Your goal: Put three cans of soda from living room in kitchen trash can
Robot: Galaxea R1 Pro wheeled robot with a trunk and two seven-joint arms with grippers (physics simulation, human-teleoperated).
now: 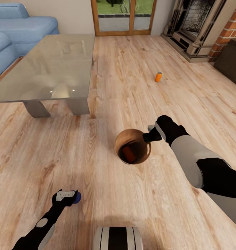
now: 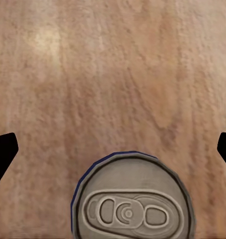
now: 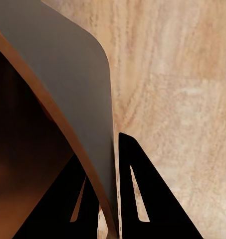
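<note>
right gripper pinching the trash can rim, red can inside, left gripper spread wide over blue can, an orange can on floor

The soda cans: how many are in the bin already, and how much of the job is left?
One red can already lies inside the bin, which the right gripper holds by its rim. The left gripper is open over the blue can on the floor, not yet gripping it. The orange can stands on the floor near the fireplace. The scene is the living room, so the kitchen trip is left.
</note>
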